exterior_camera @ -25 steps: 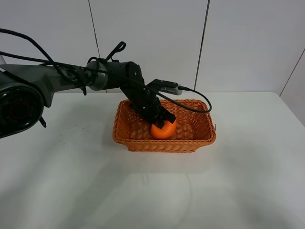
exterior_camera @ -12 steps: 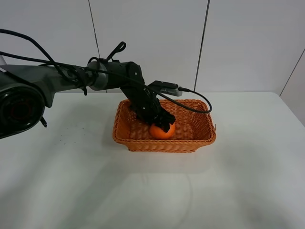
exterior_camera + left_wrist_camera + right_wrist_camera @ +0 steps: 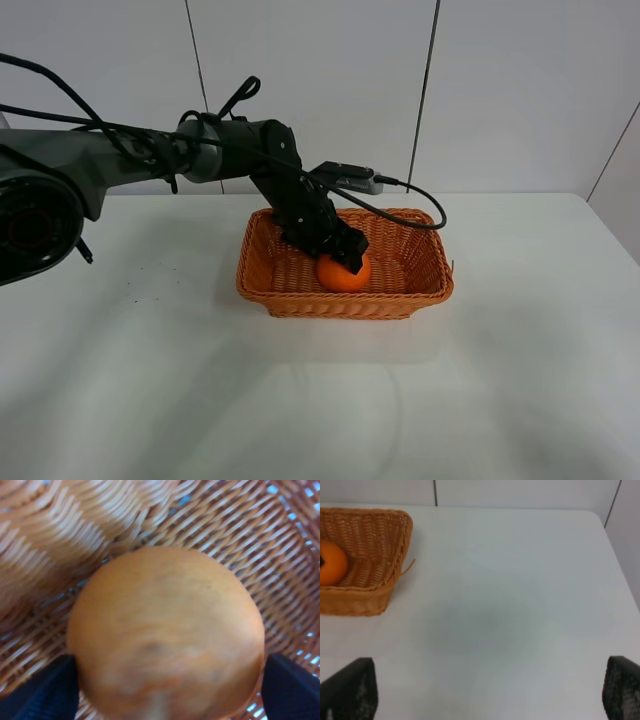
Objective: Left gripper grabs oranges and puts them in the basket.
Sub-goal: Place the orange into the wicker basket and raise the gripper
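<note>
Orange: one round fruit (image 3: 343, 273) lies on the floor of the basket (image 3: 345, 303), midway between its left and right ends and close to its near wall.
Basket: woven wicker on the white table (image 3: 150, 380), toward the far side and around the middle.
Left gripper: it (image 3: 345, 252) reaches down into the basket from the far left and sits right on top of the orange.
Left jaws: in the left wrist view a black fingertip (image 3: 42, 692) shows on each side of the fruit at its widest part. The picture is blurred and very close, so I cannot tell whether they pinch it or only flank it.
Right gripper: it (image 3: 490, 690) is spread wide with nothing between the fingers, over bare table well to the right of the basket.
Weight: probably moderate, no strain for these jaws.
Surface: a firm peel with slight give, likely grippy enough. Hard squeezing could bruise it.
Behaviour: being round, it rolls if nudged, though the weave and near wall should check it.
Where to hold: across the widest girth, with the pads opposite each other and centred.
Task stage: the fruit is inside the basket, so what remains appears to be releasing it, if it is pinched, and lifting the gripper away.
</note>
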Controlling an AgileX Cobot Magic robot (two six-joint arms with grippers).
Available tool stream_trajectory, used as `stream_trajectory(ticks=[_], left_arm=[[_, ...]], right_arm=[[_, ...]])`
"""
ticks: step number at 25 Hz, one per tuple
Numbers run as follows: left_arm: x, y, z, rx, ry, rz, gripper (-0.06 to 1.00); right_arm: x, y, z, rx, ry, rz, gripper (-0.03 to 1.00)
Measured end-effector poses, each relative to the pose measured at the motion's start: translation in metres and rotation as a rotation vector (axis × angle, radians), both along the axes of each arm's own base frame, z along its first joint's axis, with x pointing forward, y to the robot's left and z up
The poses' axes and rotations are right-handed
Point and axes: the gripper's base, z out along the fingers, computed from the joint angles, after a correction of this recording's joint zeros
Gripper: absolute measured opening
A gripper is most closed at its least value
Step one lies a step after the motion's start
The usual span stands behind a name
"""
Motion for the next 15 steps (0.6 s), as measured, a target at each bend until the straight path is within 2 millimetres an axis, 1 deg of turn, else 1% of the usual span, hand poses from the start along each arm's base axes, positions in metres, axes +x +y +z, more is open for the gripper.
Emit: stream_trajectory(ticks=[4,6,14,15], left_arm=[[-0.003,0.001,0.02,-0.011,-0.023,-0.004,0.85],[-0.003,0.003,0.033,-0.012,-0.053,-0.009,0.85],[-0.014,0.018,0.093,0.018,-0.156,0.002,0.85],[-0.018,0.023,0.108,0.043,-0.189,0.003,0.85]], right_arm=[[0.0,0.0,0.0,0.0,0.0,0.0,0.69],[0.0,0.0,0.0,0.0,0.0,0.0,0.69],[0.0,0.0,0.0,0.0,0.0,0.0,0.69],[0.0,0.0,0.0,0.0,0.0,0.0,0.69]])
